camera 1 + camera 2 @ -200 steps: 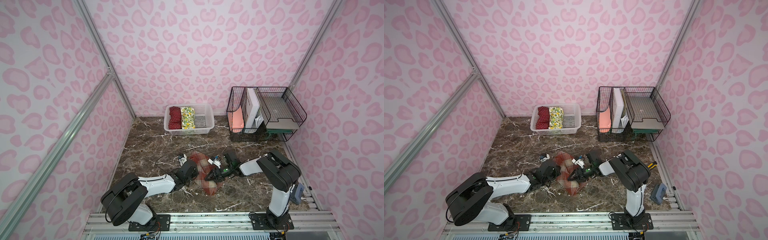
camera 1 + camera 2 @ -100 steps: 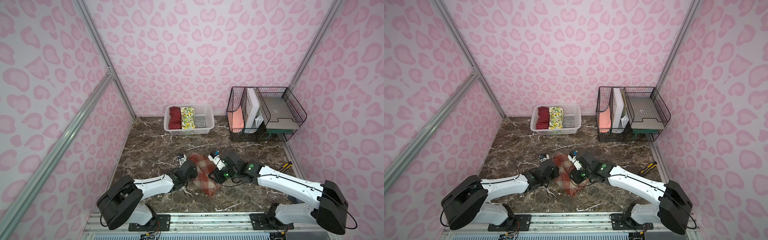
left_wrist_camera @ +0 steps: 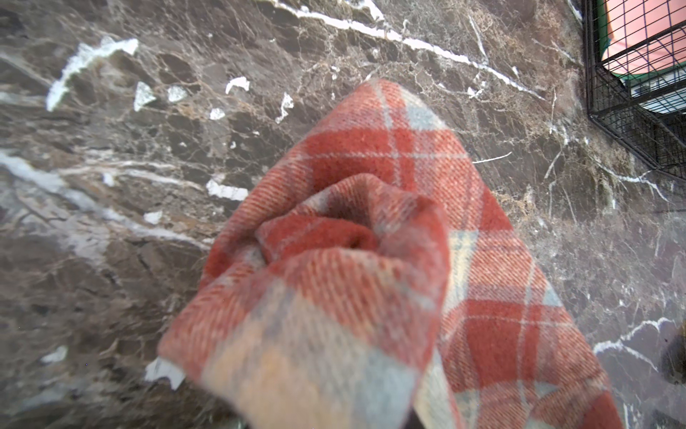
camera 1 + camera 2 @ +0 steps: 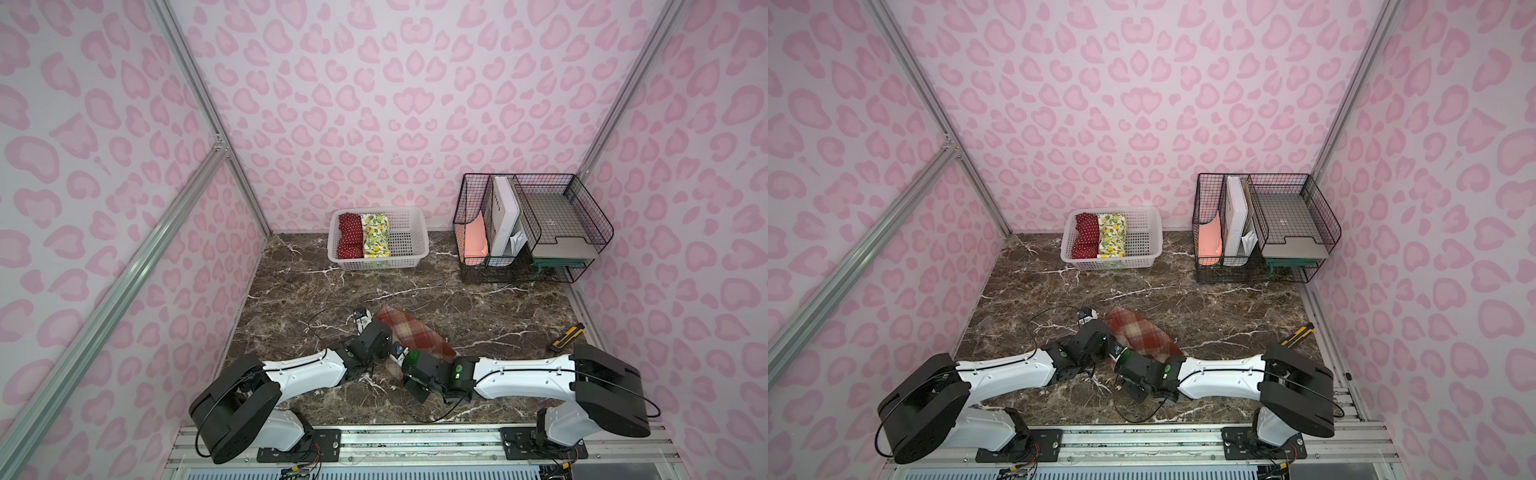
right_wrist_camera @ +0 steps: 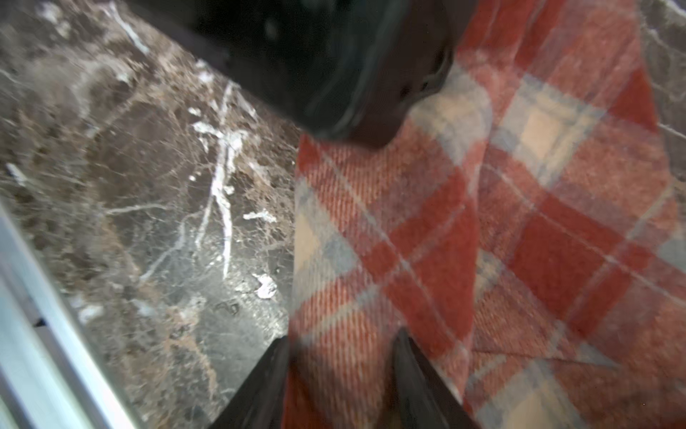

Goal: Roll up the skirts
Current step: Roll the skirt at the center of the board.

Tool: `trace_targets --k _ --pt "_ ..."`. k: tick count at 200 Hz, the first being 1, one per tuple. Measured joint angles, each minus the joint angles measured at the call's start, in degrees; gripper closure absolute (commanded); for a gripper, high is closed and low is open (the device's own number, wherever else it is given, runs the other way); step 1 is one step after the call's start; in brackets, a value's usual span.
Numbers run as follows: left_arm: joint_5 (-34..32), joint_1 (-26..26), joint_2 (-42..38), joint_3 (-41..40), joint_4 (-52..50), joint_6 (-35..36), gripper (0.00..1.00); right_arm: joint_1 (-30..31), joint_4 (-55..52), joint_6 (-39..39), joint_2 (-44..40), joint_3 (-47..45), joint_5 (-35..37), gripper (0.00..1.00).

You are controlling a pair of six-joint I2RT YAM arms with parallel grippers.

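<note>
The plaid skirt lies partly rolled on the marble table, slanting from back left to front right in both top views. My left gripper is at its near-left end. In the left wrist view a bunched roll of plaid skirt rises over the jaws and hides them, so it looks shut on the cloth. My right gripper is open at the skirt's near edge, with a cloth fold between its dark fingers. The red dotted skirt and the lemon skirt sit rolled in the white basket.
A black wire rack with papers and trays stands at the back right. A yellow-black utility knife lies by the right wall. A thin black cable loops on the table left of the skirt. The two grippers sit very close together.
The right arm has swung down and stretched out low. Its gripper moved from the skirt's right side to its near end, and its jaws widened. The left gripper stayed at the skirt.
</note>
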Motion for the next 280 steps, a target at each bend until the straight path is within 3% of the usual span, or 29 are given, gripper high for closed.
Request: trace_targets --k 49,71,84,99,116,136,167,195,215,247,280 --pt "-0.5 0.7 -1.2 -1.1 -0.2 -0.2 1.0 0.9 8.4 2.0 5.4 -1.6 3.4 0.39" --pt "0.0 2.0 -1.9 -1.7 0.0 0.1 1.0 3.1 10.2 2.9 9.6 0.3 8.8 0.48" --pt "0.4 3.1 -2.4 -1.9 -0.3 0.5 1.0 3.8 11.2 3.8 11.8 1.5 12.0 0.62" --pt "0.8 4.3 -3.7 -2.2 -1.4 0.9 0.73 3.9 12.2 4.8 12.9 2.1 14.1 0.82" --pt "1.5 6.1 -6.8 -2.7 -4.0 1.4 0.4 3.3 13.9 5.7 12.9 2.2 12.6 0.93" --pt "1.8 8.0 -12.3 -3.0 -10.1 1.9 0.22 0.3 14.7 6.8 10.7 1.3 5.0 0.95" --pt "0.2 9.2 -24.3 -3.2 -19.5 3.1 0.02 -8.4 16.2 10.9 5.3 -1.6 -18.8 0.96" --pt "-0.7 9.4 -33.7 -4.0 -26.0 3.5 0.01 -15.8 20.9 18.1 7.3 -2.3 -41.6 0.96" --pt "0.2 9.3 -35.6 -4.8 -28.1 3.6 0.02 -19.3 24.5 22.3 10.0 -2.8 -52.5 0.97" --pt "2.2 8.1 -34.7 -7.5 -27.1 2.0 0.01 -22.8 31.4 26.0 15.3 -3.7 -63.3 0.97" --pt "1.8 4.2 -30.8 -8.3 -21.9 -1.8 0.02 -23.5 36.0 28.0 19.6 -2.7 -69.4 0.96"
